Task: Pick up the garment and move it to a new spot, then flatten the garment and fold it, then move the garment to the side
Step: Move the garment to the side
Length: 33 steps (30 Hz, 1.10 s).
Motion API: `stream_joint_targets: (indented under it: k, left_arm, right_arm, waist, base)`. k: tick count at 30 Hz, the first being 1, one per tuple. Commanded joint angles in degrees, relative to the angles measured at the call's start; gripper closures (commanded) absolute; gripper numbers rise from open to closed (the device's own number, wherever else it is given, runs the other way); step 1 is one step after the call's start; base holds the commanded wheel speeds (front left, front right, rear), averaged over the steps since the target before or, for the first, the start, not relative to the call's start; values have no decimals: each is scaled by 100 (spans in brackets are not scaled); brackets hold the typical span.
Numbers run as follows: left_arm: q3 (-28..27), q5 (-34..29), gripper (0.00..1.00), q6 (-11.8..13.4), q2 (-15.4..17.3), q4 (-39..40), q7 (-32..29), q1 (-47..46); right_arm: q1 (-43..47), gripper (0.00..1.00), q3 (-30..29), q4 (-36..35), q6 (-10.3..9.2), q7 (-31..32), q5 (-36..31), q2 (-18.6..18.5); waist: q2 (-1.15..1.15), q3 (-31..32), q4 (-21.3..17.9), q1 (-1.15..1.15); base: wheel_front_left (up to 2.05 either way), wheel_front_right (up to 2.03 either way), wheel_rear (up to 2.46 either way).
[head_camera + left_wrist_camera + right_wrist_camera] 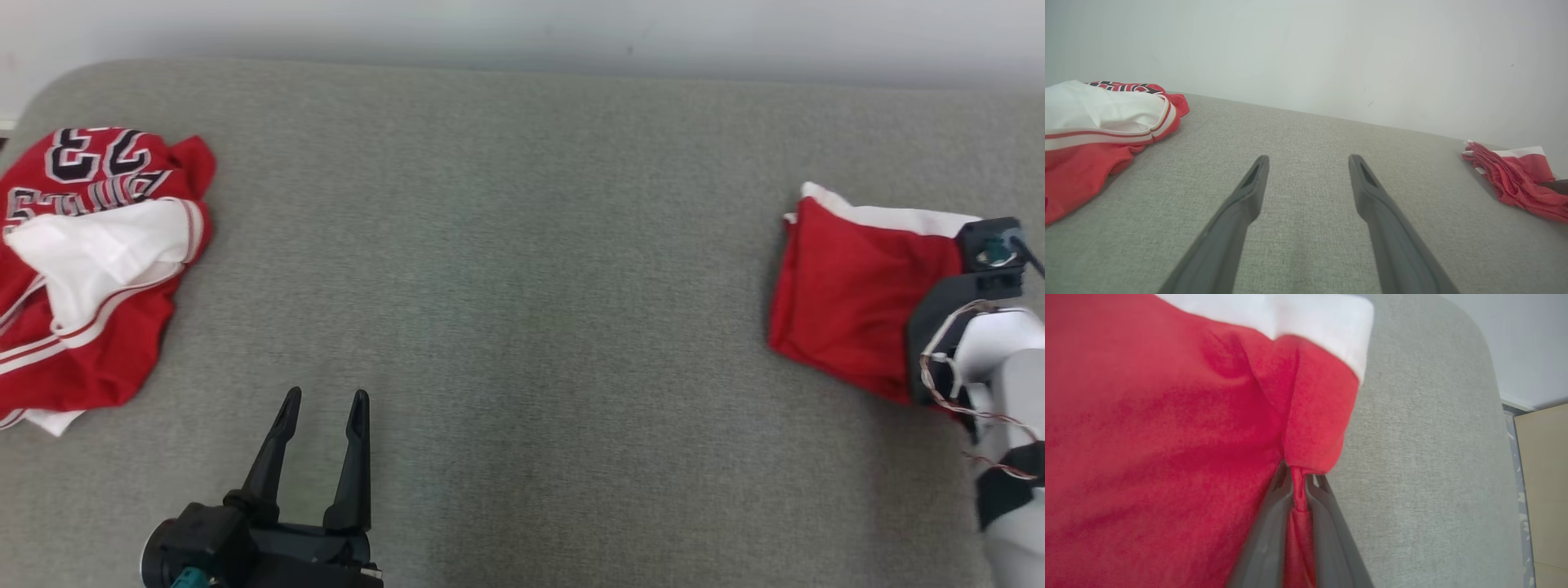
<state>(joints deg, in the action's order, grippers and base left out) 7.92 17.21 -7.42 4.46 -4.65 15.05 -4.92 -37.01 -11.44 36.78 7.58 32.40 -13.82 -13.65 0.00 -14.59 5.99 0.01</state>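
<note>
The garment [849, 302] is a folded red piece with a white band, lying at the right of the grey padded surface [522, 269]. My right gripper [1300, 482] is shut on a pinched fold at its edge, with red cloth [1167, 437] squeezed between the two fingers. In the head view the right wrist [971, 318] sits over the garment's right side and hides the fingers. The garment [1515, 179] also lies at the right of the left wrist view. My left gripper [325, 408] is open and holds nothing, low over the surface at the front left [1308, 163].
A crumpled heap of red and white clothes [90, 269], with a numbered jersey on top, lies at the far left [1094, 122]. A pale wall runs behind the surface. The surface's rounded edge and a beige floor [1543, 477] lie just past the garment.
</note>
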Motion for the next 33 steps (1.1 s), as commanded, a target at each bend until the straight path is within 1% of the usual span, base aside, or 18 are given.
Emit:
stream_joint_targets:
  k: [1, 6, 10, 13, 16, 18, 20, 25, 26, 27, 28, 33]
  left_arm:
    - [-1, 1, 0, -9, 59, 21, 23, -75]
    - [39, 3, 0, -9, 181, 99, 23, -215]
    - [83, 26, 0, -9, 276, 202, 23, -353]
    - [102, 25, 0, -9, 348, 334, 23, -407]
    - [74, -43, 0, -9, 440, 524, 22, -499]
    - [58, -64, 0, -9, 489, 656, 23, -530]
    - [53, -64, 0, -9, 514, 778, 23, -567]
    - [11, -91, 0, -9, 498, 1063, 23, -529]
    - [7, -103, 0, -9, 490, 1113, 23, -519]
    - [-10, -111, 0, -9, 475, 1152, 23, -508]
    - [-26, -125, 0, -9, 463, 1193, 23, -497]
    - [-120, -163, 0, -9, 438, 1282, 23, -445]
  right_arm:
    - [91, 100, 82, -93, -17, 44, 79, -193]
    - [175, 100, 656, -325, -16, -33, 297, -1063]
    - [95, 100, 1027, -249, -17, -179, 456, -1774]
    - [-30, 100, 1245, -154, -17, -400, 521, -2298]
    - [-246, 100, 1466, -69, -17, -775, 520, -2768]
    - [-348, 100, 1515, 92, -17, -911, 523, -2945]
    - [-462, 100, 1512, 183, -16, -983, 444, -3006]
    - [-502, 100, 1278, 141, -17, -1078, 241, -2951]
    - [-443, 93, 1221, 80, -17, -1080, 170, -2927]
    - [-384, 62, 1152, 16, -17, -1080, 103, -2903]
    - [-336, 0, 1104, -51, -17, -1087, 21, -2885]
    - [-47, 0, 735, -371, -17, -1090, -99, -2750]
  waist:
    - [0, -282, -308, -1]
    - [0, -562, -473, -1]
    - [0, -805, -500, -1]
    - [0, -995, -473, -1]
    - [0, -1203, -470, -1]
    - [0, -1289, -446, -1]
    - [0, -1345, -412, -1]
    - [0, -1393, -386, -1]
    - [0, -1394, -378, -1]
    - [0, -1393, -370, -1]
    - [0, -1390, -365, -1]
    - [0, -1344, -390, -1]
  base:
    - [0, 0, 0]
    - [0, 0, 0]
    - [0, 0, 0]
    - [0, 0, 0]
    - [0, 0, 0]
    - [0, 0, 0]
    - [0, 0, 0]
    - [0, 0, 0]
    - [0, 0, 0]
    - [0, 0, 0]
    - [0, 0, 0]
    - [0, 0, 0]
